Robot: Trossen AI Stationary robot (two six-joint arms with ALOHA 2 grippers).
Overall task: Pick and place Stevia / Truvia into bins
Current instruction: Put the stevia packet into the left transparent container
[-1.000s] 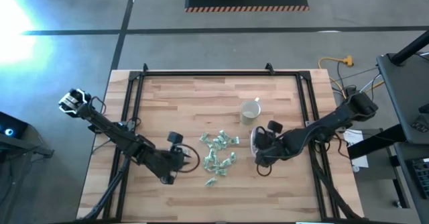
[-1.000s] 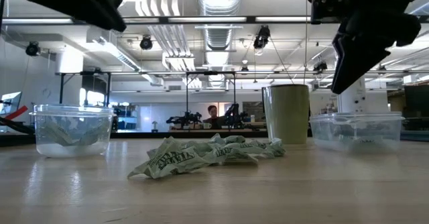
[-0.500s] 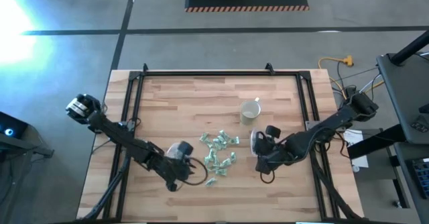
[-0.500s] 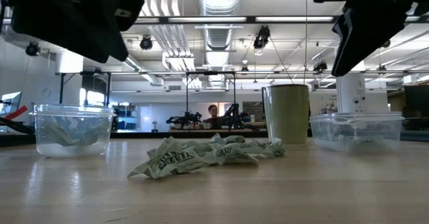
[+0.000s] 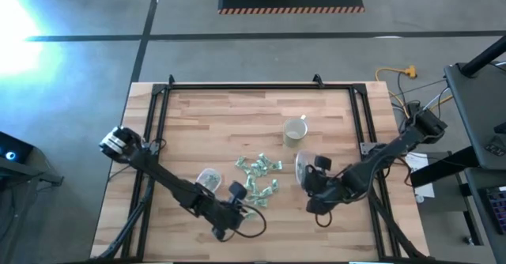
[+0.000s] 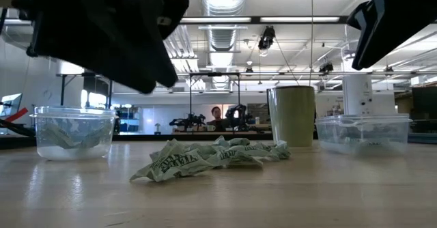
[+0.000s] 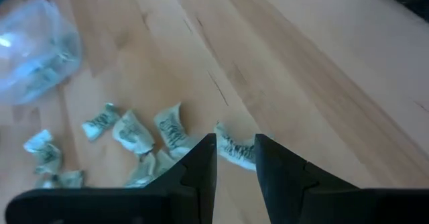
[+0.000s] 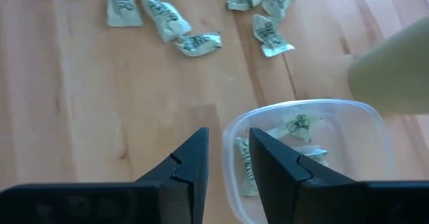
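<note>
A: Where does the left gripper [image 5: 237, 214] sit against the pale green and white paper sweetener packets [image 5: 258, 179]?

B: At about seven o'clock of the heap on the pale wooden table [image 5: 229, 122], above its near edge. In the left wrist view one lone packet [image 7: 234, 149] lies flat on the wood just past the fingertips [image 7: 206, 150], in line with the gap. The jaws stand a little apart with nothing between them.

A: And the right gripper [image 5: 316, 203]?

B: At roughly four o'clock of the heap, just beside the clear rounded-rectangular plastic tub [image 5: 301, 167], on its near side. Its jaws are also slightly apart and empty; in the right wrist view they point at the tub's rim [image 8: 231, 127], with a few packets lying inside.

A: The other bin?

B: The clear round plastic tub [image 5: 208, 179] stands at nine o'clock of the heap and holds packets too. A pale olive-green mug [image 5: 296, 130] stands at one o'clock, well apart.
</note>
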